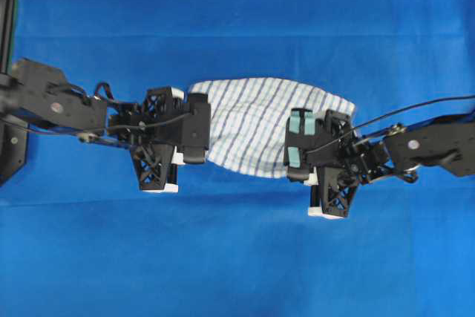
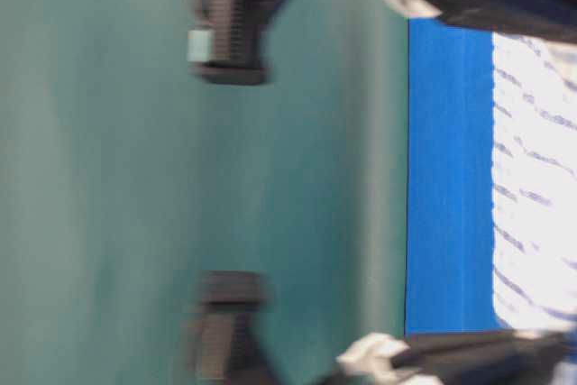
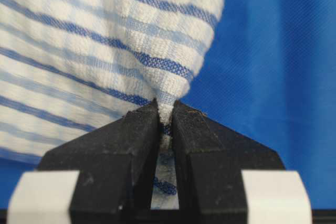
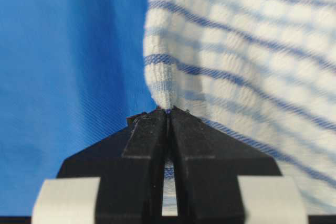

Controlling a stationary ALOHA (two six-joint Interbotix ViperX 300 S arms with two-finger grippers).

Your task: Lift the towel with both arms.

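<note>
My left gripper (image 3: 164,109) and right gripper (image 4: 168,110) each pinch only a thin fold of the soft white blue-striped towel (image 1: 256,125); uneven lifting could tug it free.

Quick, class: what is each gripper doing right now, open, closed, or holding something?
Left gripper: closed, pinching an edge of the towel.
Right gripper: closed, pinching the towel's opposite edge.

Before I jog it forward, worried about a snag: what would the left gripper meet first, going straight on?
The towel itself: the left gripper is already shut on its edge.
</note>
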